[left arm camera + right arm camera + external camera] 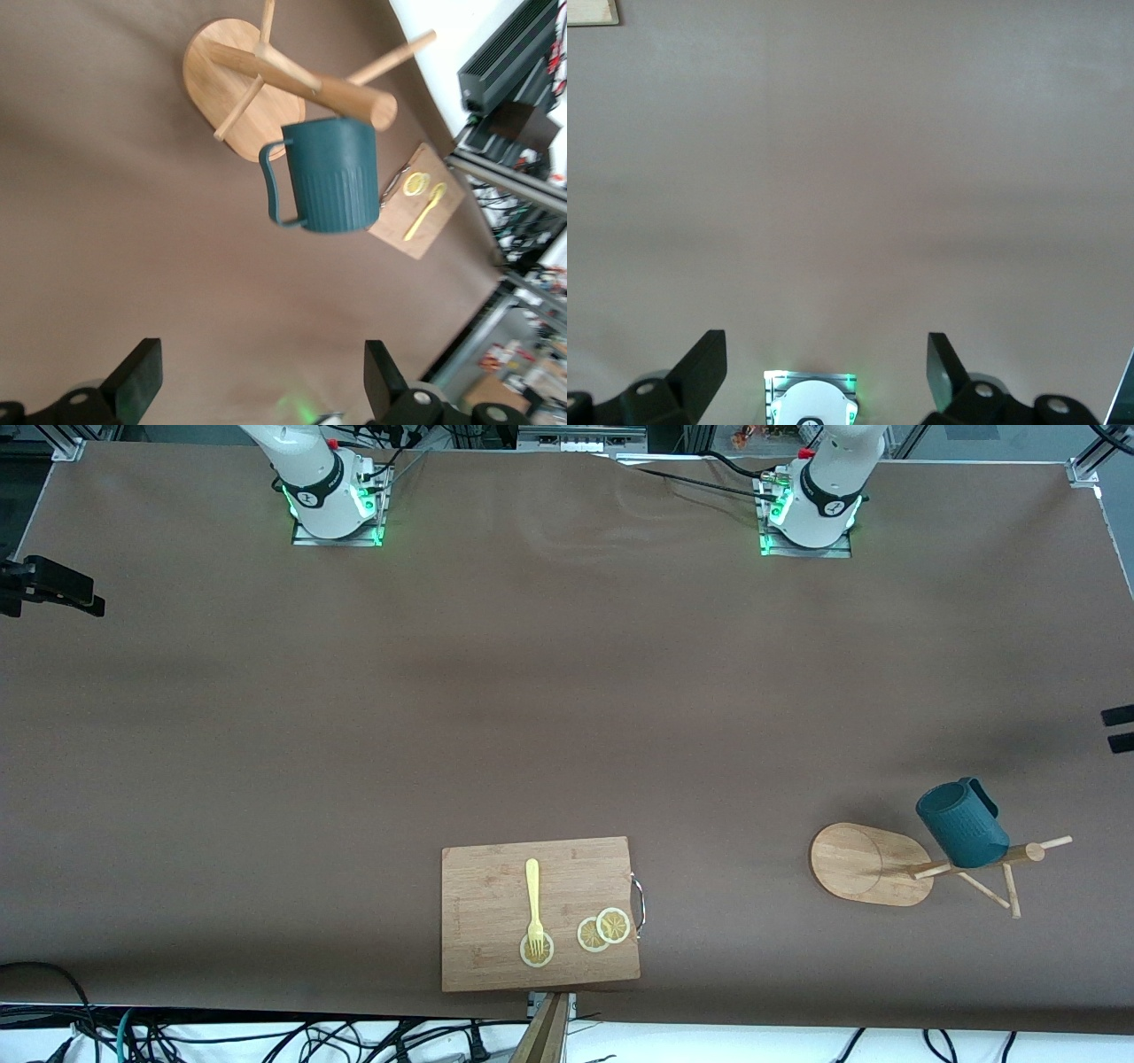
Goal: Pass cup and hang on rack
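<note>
Both grippers stand with fingers wide apart and nothing between them. Seen in its own wrist view, the left gripper (257,385) hangs in the air over bare brown table (567,691), looking down on the cup (332,177) and well clear of it. The right gripper (824,376) waits over bare table too, out at the table's side edge; only its two dark fingertips (700,363) show. In the front view only the grippers' dark tips can be seen, the left one's at the edge toward the left arm's end, the right one's at the opposite edge. The cup (961,824), dark teal and ribbed, hangs tilted on the rack (873,864), its handle (276,181) free to one side, its body against the post near the post's top. The rack stands toward the left arm's end of the table, with thin pegs (1010,886) jutting from the post. Nearer the middle of the table, close to the front camera, lies a cutting board (483,921) carrying a yellow fork (533,899) and three lemon slices (602,930); the fork's tines rest on one slice.
</note>
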`<state>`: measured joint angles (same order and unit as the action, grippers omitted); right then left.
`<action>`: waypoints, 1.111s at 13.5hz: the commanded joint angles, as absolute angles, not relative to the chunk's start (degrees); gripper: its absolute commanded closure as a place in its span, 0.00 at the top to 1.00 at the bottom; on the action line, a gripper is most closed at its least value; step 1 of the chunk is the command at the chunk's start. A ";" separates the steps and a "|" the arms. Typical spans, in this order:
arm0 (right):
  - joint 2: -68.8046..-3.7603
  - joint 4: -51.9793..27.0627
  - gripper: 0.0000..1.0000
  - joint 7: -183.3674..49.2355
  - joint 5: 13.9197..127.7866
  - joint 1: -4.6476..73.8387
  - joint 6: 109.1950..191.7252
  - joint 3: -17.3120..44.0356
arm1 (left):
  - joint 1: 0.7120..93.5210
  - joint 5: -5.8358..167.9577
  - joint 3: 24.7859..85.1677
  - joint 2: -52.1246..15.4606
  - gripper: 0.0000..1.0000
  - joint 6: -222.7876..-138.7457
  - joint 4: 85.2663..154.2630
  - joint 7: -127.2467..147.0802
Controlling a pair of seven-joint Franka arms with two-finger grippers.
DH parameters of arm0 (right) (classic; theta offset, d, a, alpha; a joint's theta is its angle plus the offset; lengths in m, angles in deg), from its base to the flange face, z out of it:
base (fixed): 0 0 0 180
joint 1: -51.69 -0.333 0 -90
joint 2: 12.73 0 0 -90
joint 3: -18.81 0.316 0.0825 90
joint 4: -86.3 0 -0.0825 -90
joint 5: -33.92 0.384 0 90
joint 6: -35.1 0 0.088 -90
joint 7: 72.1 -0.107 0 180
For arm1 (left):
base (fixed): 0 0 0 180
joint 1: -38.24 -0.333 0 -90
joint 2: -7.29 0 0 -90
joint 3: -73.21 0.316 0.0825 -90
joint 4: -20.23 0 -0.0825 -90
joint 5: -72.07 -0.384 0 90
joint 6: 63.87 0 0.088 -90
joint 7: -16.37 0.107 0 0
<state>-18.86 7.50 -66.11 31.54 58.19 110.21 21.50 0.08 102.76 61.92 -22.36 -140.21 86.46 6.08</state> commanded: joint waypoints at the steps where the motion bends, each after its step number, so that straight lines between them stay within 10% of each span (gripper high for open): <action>1: -18.36 7.20 1.00 -64.80 31.99 58.64 110.60 21.45 | 2.55 94.60 60.56 -16.72 1.00 -139.63 87.81 9.42; 7: -18.44 7.20 1.00 -64.80 32.07 58.64 110.60 20.74 | 18.90 73.83 58.10 -4.77 1.00 -141.73 93.86 8.72; 15: -18.44 7.11 1.00 -64.80 32.07 58.64 110.60 20.74 | 37.17 72.60 71.88 8.34 1.00 -150.43 111.00 8.28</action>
<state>-18.92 7.51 -65.90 31.54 58.28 110.22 20.74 34.56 73.78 69.74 5.43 -148.15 106.88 7.59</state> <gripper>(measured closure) 0.000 0.000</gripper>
